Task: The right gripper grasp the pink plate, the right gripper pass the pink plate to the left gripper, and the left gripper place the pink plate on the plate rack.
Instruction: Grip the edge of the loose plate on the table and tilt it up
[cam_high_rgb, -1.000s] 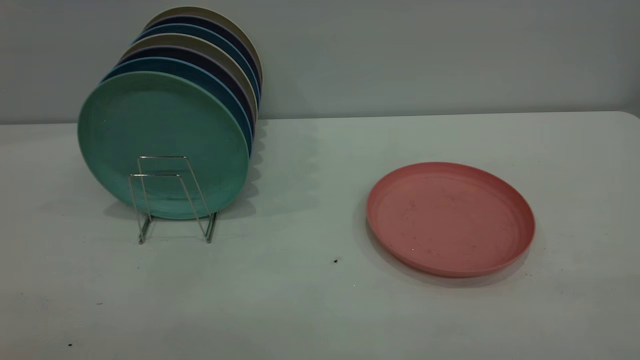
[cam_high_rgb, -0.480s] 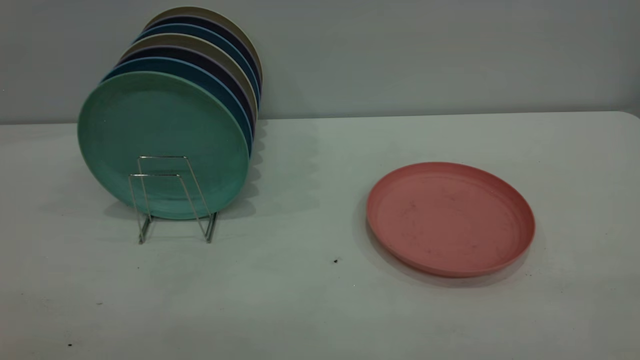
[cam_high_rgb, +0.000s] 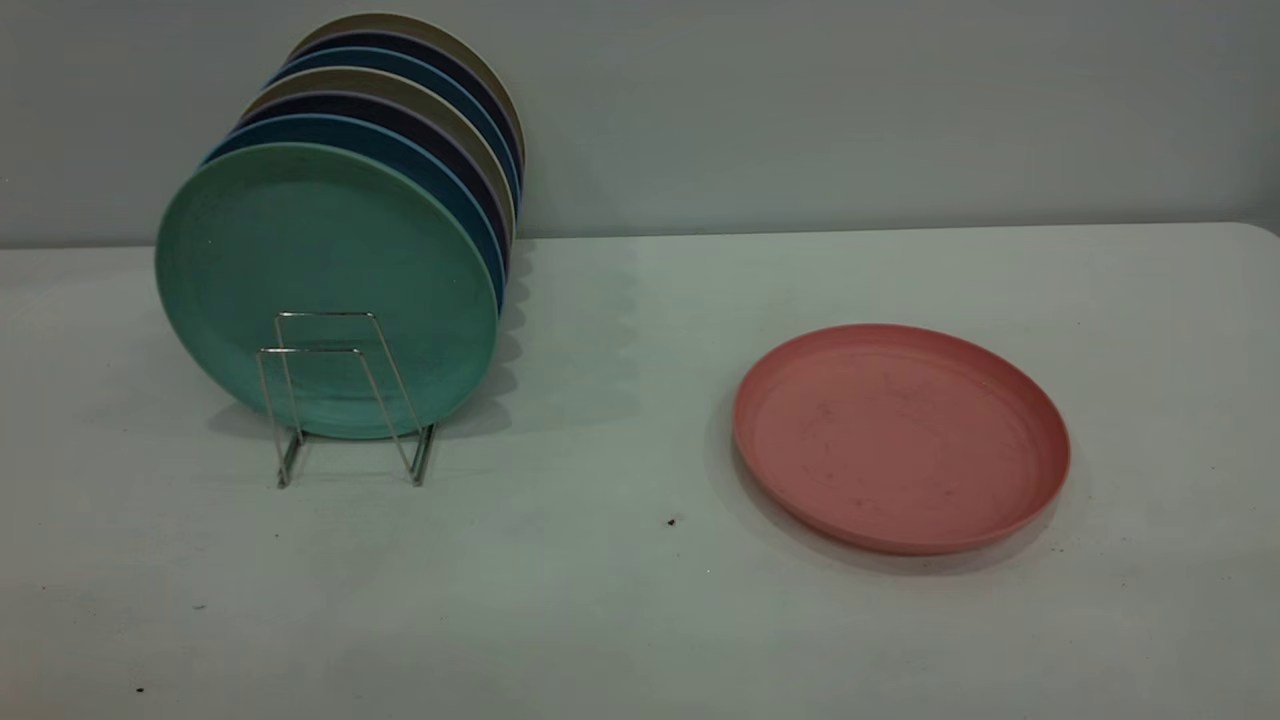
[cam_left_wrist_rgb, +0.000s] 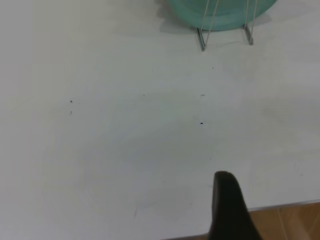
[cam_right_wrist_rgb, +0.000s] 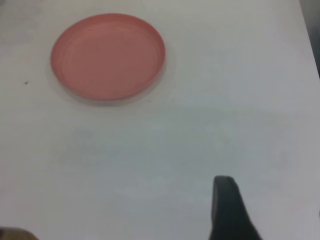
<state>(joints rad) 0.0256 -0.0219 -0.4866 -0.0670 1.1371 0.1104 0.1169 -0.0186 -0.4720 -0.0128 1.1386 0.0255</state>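
Note:
The pink plate (cam_high_rgb: 900, 435) lies flat on the white table at the right; it also shows in the right wrist view (cam_right_wrist_rgb: 107, 56). The plate rack (cam_high_rgb: 340, 395) stands at the left with its two front wire loops empty; its feet show in the left wrist view (cam_left_wrist_rgb: 225, 32). Neither gripper shows in the exterior view. A black part of my left gripper (cam_left_wrist_rgb: 227, 207) hangs over the table's near edge, well short of the rack. A black part of my right gripper (cam_right_wrist_rgb: 227, 207) hangs over bare table, well short of the pink plate.
A teal-green plate (cam_high_rgb: 325, 290) stands upright in the rack, with several blue, dark and beige plates (cam_high_rgb: 420, 110) behind it. A grey wall runs behind the table. Bare table (cam_high_rgb: 620, 400) lies between rack and pink plate.

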